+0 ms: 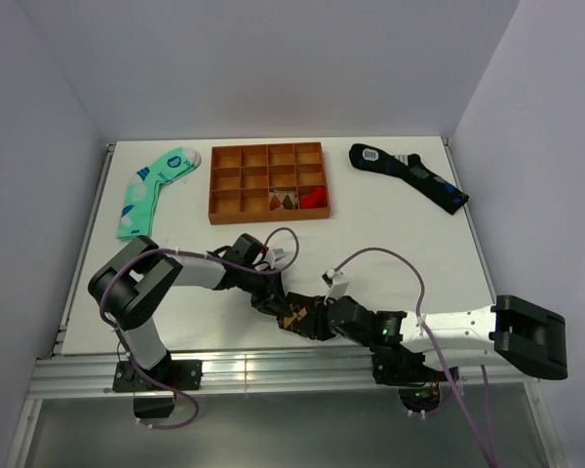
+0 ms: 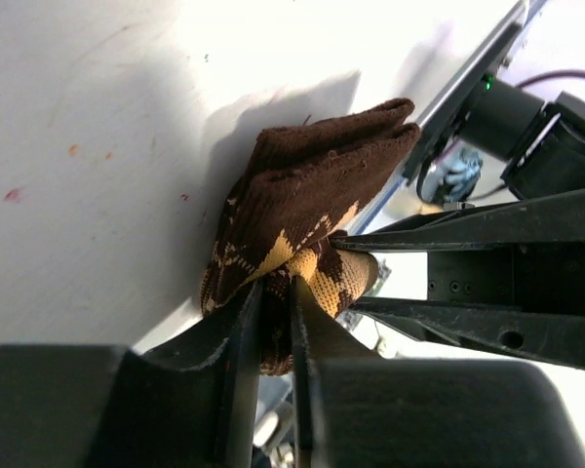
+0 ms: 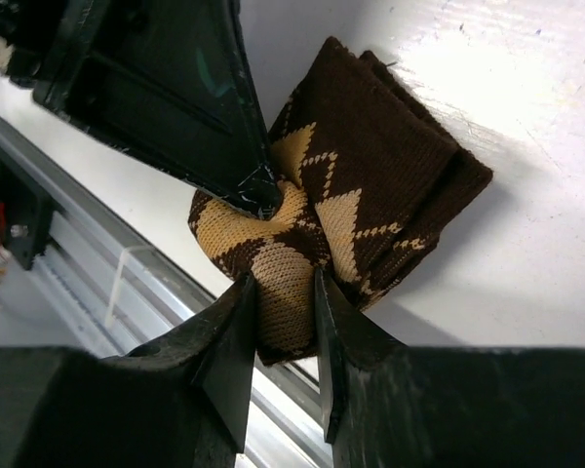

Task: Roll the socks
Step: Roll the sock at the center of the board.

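The socks (image 1: 294, 316) are a folded brown argyle bundle with tan diamonds, lying at the table's near edge between both arms. In the left wrist view my left gripper (image 2: 275, 292) is shut on a fold of the socks (image 2: 312, 185), and the right gripper's fingers (image 2: 448, 234) reach in from the right. From the right wrist camera, my right gripper (image 3: 283, 288) is part open around a tan rolled fold of the socks (image 3: 370, 185), while the left gripper's fingertips (image 3: 205, 117) press into the bundle's middle. Seen from above, the left gripper (image 1: 273, 302) and right gripper (image 1: 308, 320) meet at the bundle.
An orange compartment tray (image 1: 268, 218) stands at the back centre with small items in it. A mint-green sock (image 1: 154, 190) lies at the back left, a dark sock with white-grey marks (image 1: 407, 175) at the back right. The metal rail (image 1: 273, 370) runs just below the bundle.
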Tool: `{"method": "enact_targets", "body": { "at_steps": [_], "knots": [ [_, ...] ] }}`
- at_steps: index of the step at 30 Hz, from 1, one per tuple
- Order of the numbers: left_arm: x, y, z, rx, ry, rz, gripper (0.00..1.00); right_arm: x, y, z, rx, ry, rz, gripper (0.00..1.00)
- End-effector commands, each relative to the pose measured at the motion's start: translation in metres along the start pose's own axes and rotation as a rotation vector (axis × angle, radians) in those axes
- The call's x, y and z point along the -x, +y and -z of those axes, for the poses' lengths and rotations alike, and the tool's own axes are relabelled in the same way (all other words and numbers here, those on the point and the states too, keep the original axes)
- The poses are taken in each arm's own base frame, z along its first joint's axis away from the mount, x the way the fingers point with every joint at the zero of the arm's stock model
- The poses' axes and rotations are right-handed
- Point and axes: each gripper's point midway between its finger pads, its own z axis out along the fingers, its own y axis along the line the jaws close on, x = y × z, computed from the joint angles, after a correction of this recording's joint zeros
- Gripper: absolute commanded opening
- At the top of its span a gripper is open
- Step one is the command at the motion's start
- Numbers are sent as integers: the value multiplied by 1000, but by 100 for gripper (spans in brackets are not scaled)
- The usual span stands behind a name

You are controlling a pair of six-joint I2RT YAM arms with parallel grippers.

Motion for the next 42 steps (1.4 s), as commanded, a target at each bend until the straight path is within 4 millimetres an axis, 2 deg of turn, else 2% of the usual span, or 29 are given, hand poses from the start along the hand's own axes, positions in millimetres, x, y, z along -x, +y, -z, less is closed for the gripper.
{"method": "enact_targets", "body": {
  "at_steps": [1, 2, 5, 15, 23, 28, 30, 31, 32, 33, 35, 36, 38, 39, 42],
  "knots": [
    [1, 54, -2, 228, -121, 39, 24, -11, -36, 0, -108, 61, -20, 33],
    [8, 47, -2, 205, -157, 11, 27, -13, -37, 0, -105, 75, -27, 32],
    [22, 37, 4, 187, -240, -14, 31, -17, -40, -1, -94, 115, -60, 32],
    [54, 8, 21, 120, -440, -126, 31, -24, -40, 0, -31, 257, -158, 32],
    [78, -26, 58, 69, -676, -265, 38, -18, -46, 5, -17, 320, -212, 33],
    [79, -34, 76, 77, -761, -353, 40, -11, -46, 6, 4, 374, -232, 33],
    [78, -39, 78, 66, -787, -384, 40, -13, -50, 4, -22, 414, -235, 33],
    [77, -36, 79, 75, -807, -386, 40, -7, -44, 3, 0, 428, -227, 33],
    [77, -37, 80, 73, -821, -396, 40, -9, -45, 1, -1, 453, -232, 33],
    [73, -45, 79, 49, -834, -421, 40, -3, -42, -2, 11, 456, -219, 33],
    [71, -40, 79, 77, -870, -443, 40, -5, -45, -3, 2, 504, -243, 32],
    [62, -48, 72, 62, -861, -482, 40, 0, -41, -5, 22, 509, -234, 32],
    [59, -48, 70, 84, -899, -515, 40, 2, -40, -5, 34, 536, -249, 32],
    [52, -52, 63, 74, -893, -538, 40, 2, -40, -7, 41, 551, -250, 32],
    [44, -58, 62, 32, -934, -559, 42, 3, -42, -8, 59, 587, -276, 32]
  ]
}}
